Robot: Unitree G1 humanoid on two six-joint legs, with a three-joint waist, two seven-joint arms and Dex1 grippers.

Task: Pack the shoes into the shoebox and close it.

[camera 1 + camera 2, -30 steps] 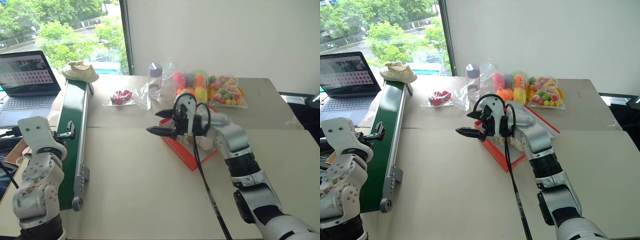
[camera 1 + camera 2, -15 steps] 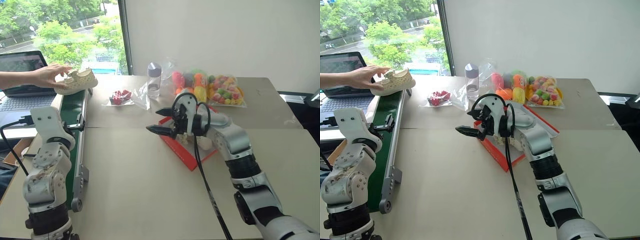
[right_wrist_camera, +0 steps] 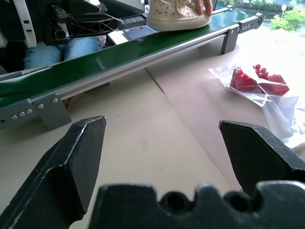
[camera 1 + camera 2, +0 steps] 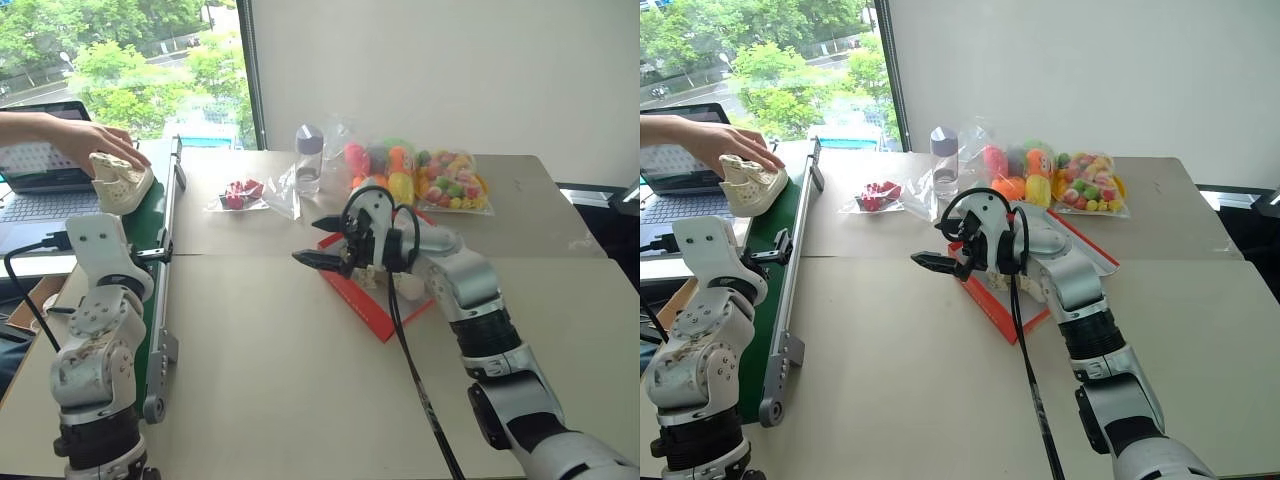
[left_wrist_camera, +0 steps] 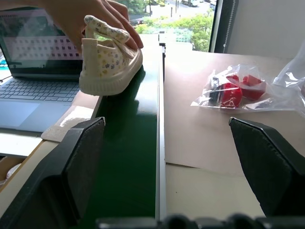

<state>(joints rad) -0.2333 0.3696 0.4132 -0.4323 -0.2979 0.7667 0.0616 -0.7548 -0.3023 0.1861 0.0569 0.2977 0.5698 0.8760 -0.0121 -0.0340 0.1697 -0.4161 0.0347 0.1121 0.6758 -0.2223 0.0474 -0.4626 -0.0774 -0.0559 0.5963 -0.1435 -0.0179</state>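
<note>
A person's hand (image 4: 60, 135) rests on one cream speckled shoe (image 4: 120, 180) that sits on the long green board (image 4: 150, 230). The same shoe (image 5: 107, 62) stands ahead of my left gripper (image 5: 167, 167), which is open and empty, level with the board and well short of it. The red shoebox (image 4: 365, 300) lies open at the table's middle, mostly hidden by my right arm. A pale shape (image 4: 408, 288) shows inside it; I cannot tell what it is. My right gripper (image 4: 322, 243) is open and empty, pointing left just past the box's left edge.
A laptop (image 4: 40, 170) stands beyond the board's left side. At the back of the table are a clear bottle (image 4: 310, 160), a small bag of red pieces (image 4: 240, 195) and bags of colourful toys (image 4: 420, 175). A black cable (image 4: 410, 370) runs along my right arm.
A person's hand came in, picked the shoe up off the board's far end and set it down nearer along the board. My left arm shifted slightly right early on; the right arm stayed put.
</note>
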